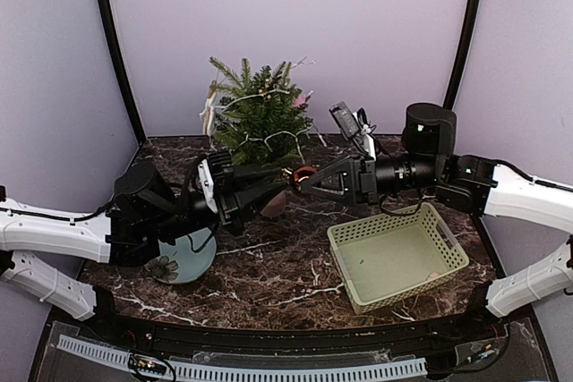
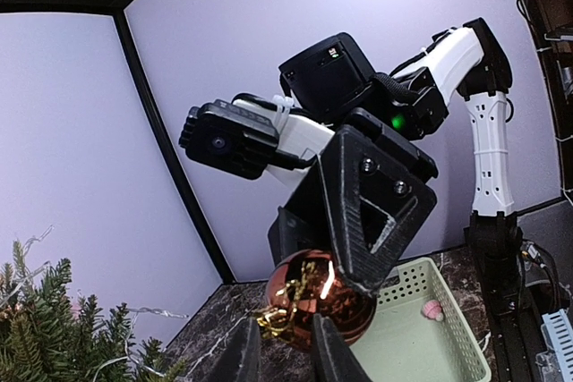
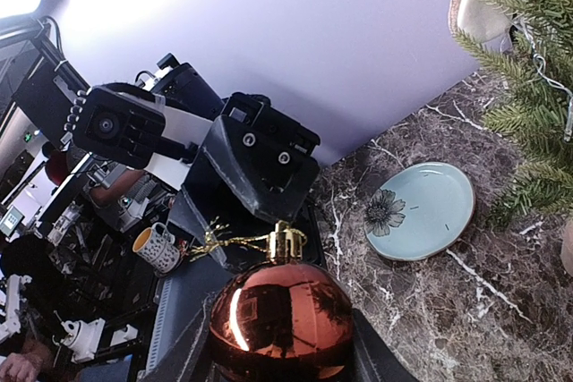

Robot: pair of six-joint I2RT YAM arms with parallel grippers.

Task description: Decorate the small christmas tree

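The small christmas tree [image 1: 260, 118] stands at the back of the table, with a light string and a pink ornament on it. In front of it my right gripper [image 1: 309, 185] is shut on a shiny red-brown bauble [image 3: 279, 324], held by its body with the gold cap [image 3: 286, 243] pointing at the left arm. My left gripper [image 2: 282, 346] faces it from the left. Its jaws are narrow, one on each side of the bauble's gold hanging thread [image 2: 277, 318], and a gap still shows between them. The tree's edge shows in both wrist views [image 2: 54, 328] [image 3: 528, 114].
A pale green perforated basket [image 1: 394, 257] sits at the right front, with a small pink thing [image 2: 433, 310] inside. A light blue plate with a flower print [image 1: 183, 261] lies under the left arm. Grey walls close in the dark marble table.
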